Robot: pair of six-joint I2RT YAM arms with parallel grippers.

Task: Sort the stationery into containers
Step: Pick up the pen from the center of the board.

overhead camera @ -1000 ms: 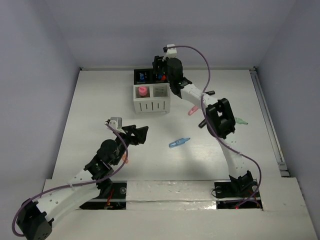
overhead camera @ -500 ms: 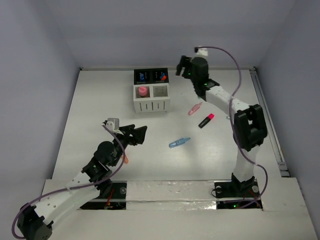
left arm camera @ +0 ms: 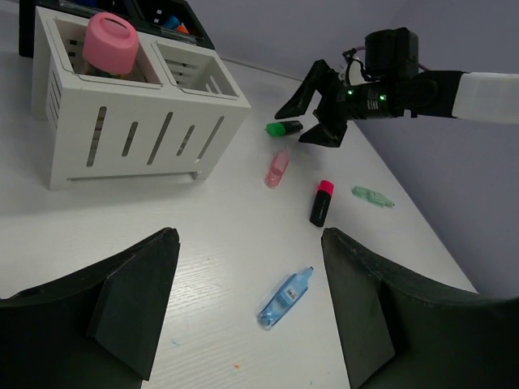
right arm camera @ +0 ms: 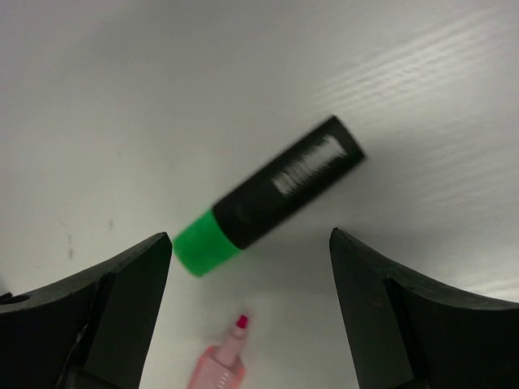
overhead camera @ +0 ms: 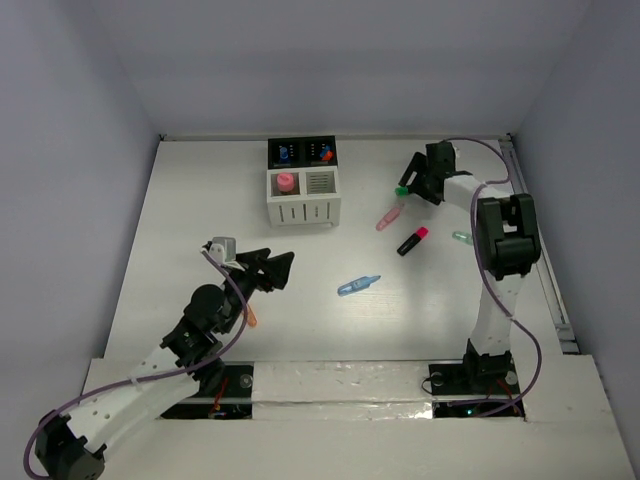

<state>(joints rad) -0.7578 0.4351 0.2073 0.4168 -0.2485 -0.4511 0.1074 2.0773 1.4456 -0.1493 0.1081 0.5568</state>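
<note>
White tabletop (overhead camera: 200, 220) carries everything: your right claw (overhead camera: 408, 183) hovers spread wide over the green highlighter (right arm camera: 272, 194), fingers to either side, apparently lined up to pinch its barrel. That highlighter lies flat, well apart from the containers (overhead camera: 300, 212) at the back. Your left claw (overhead camera: 272, 267) gapes empty too, held near you, probably to keep clear. A blue pen (overhead camera: 358, 285) waits loose between them.

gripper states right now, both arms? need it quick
Left gripper: open, nothing between the fingers.
Right gripper: open, poised over the green-capped highlighter lying on the table, not gripping it.
</note>
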